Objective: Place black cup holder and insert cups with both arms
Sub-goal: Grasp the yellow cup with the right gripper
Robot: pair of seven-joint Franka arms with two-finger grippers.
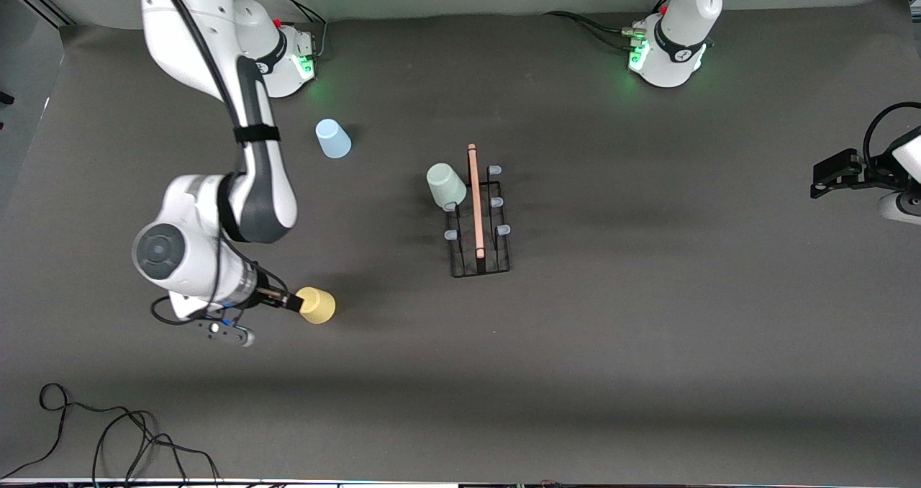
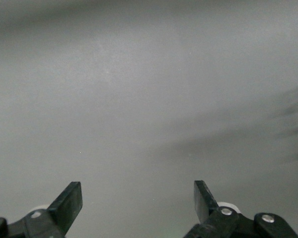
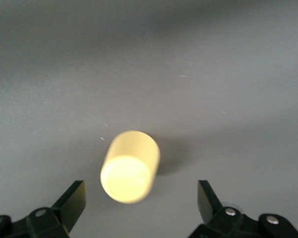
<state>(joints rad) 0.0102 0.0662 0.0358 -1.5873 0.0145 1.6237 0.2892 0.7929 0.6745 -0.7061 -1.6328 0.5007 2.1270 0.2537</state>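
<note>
While the right gripper [image 1: 293,302] hangs low over the yellow cup [image 1: 317,306], its fingers [image 3: 69,204] stand wide apart and hold nothing; in the right wrist view the yellow cup [image 3: 130,166] stands upside down on the table between the two fingers, touching neither. Taking the black rack [image 1: 478,223] as the landmark: it stands near the middle of the grey table [image 1: 647,330], with its pale wooden handle [image 1: 475,200] running along its middle; the grey-green cup [image 1: 446,185] sits upside down on one of the rack's pegs, on the side toward the right arm's end of the table, at the end of the rack farther from the front camera; the blue cup [image 1: 333,139] stands upside down on the table, farther from the front camera than the rack and toward the right arm's end; the yellow cup is nearer to the front camera than the rack, also toward the right arm's end. The left gripper [image 1: 827,178] waits at the left arm's end of the table, well apart from the rack; its fingers [image 2: 68,203] are spread wide and empty.
</note>
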